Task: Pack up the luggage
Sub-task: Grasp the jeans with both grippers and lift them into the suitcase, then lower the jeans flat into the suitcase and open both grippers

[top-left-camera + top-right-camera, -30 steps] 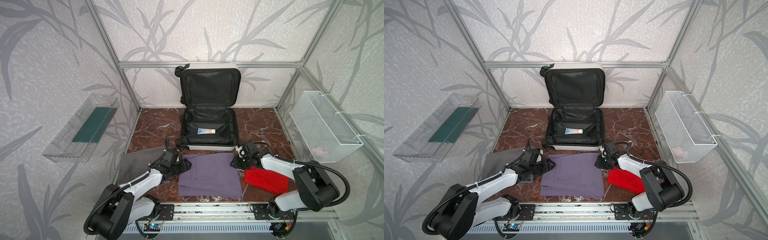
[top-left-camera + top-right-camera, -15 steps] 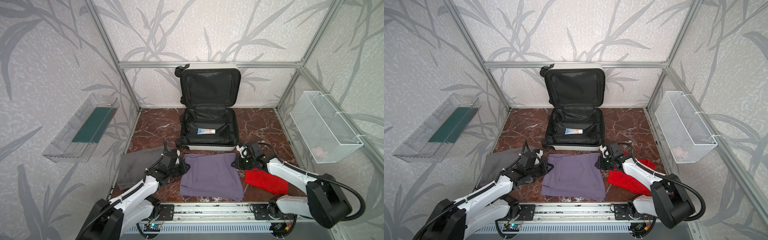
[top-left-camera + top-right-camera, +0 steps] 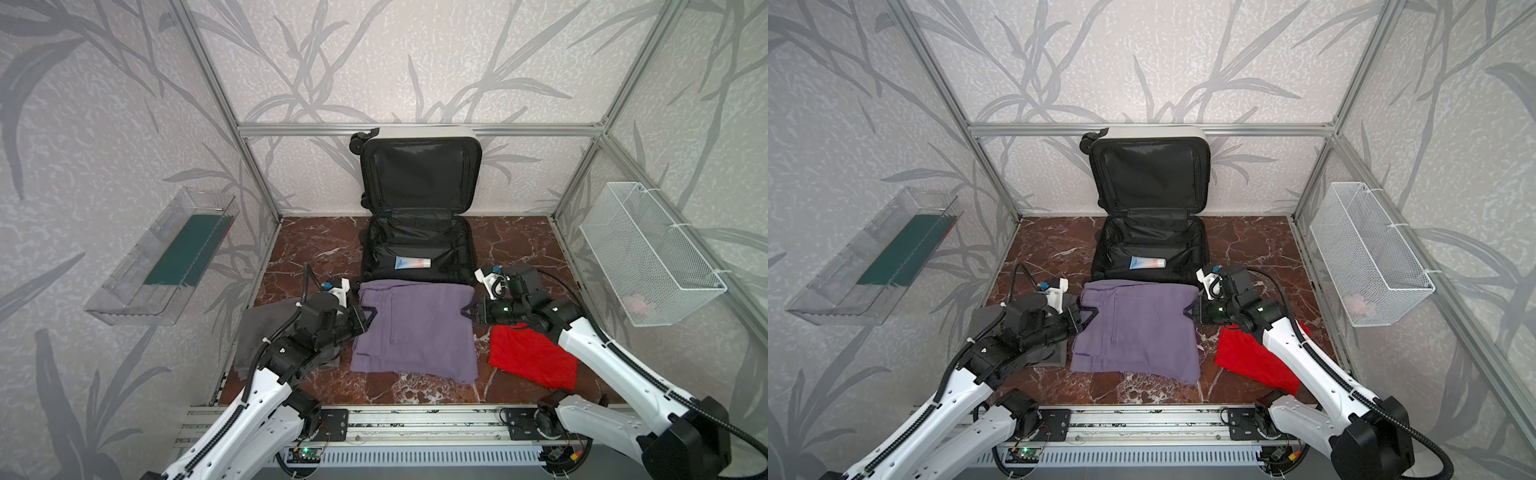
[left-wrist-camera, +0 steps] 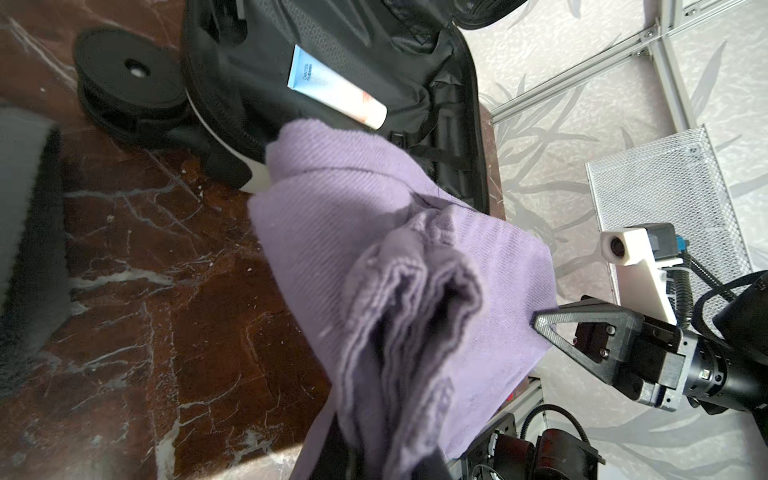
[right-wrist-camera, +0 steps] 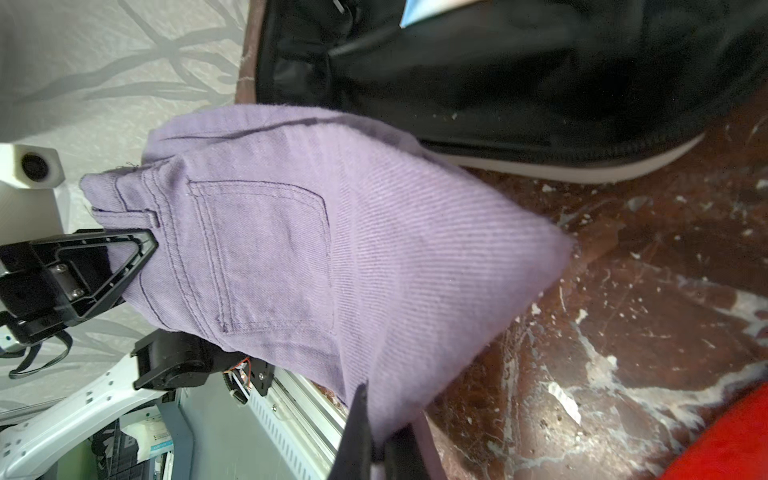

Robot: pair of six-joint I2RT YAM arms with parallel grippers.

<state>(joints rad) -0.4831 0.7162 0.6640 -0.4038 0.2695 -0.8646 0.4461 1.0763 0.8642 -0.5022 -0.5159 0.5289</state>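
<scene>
The luggage [image 3: 419, 174] [image 3: 1150, 174] lies open at the back centre, its lid upright against the wall. A blue-and-white tube [image 3: 412, 262] [image 4: 332, 85] rests on its black lining. Folded purple jeans [image 3: 415, 328] [image 3: 1138, 328] hang between my two grippers, their far edge over the luggage's front rim. My left gripper [image 3: 371, 312] [image 5: 151, 245] is shut on the jeans' left edge. On the right edge my right gripper [image 3: 466, 309] [image 4: 540, 322] is shut too. In each wrist view the cloth [image 4: 415, 291] [image 5: 332, 249] runs down into that arm's own jaws.
A red cloth [image 3: 532, 357] lies on the marble floor under the right arm. A grey cloth [image 3: 262, 332] lies under the left arm. On the right wall hangs a white wire basket [image 3: 648, 253], on the left wall a clear tray [image 3: 166, 257].
Both grippers have closed on the jeans' side edges. The arms have stretched forward and the jeans have lifted and moved toward the luggage.
</scene>
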